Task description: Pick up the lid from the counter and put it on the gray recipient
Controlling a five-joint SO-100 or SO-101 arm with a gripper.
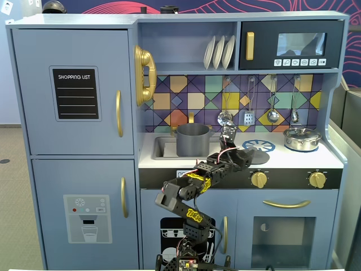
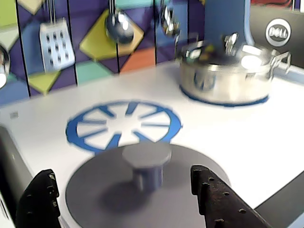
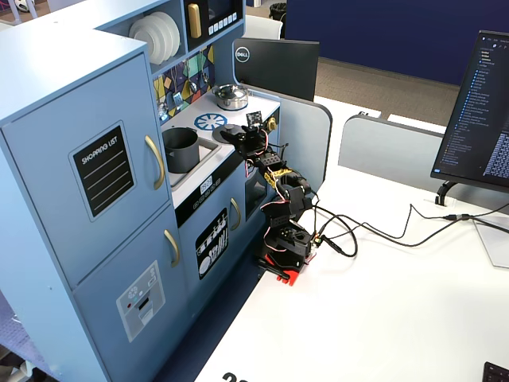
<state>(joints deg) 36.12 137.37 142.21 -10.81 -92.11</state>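
On my wrist view the claw [image 2: 126, 202] stands wide open, one finger on each side of the lid [image 2: 142, 190], gripping nothing. The lid lies flat on the counter [image 2: 228, 137], just in front of the blue burner ring [image 2: 123, 126]. The gray pot [image 1: 193, 139] sits in the sink.

The arm [image 1: 194, 189] reaches up and forward, elbow bent; its gripper [image 2: 128, 199] is low, jaws spread wide.

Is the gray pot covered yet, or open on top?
Open. The gray pot shows a bare rim, and the lid lies flat on the counter between the open pincer fingers.
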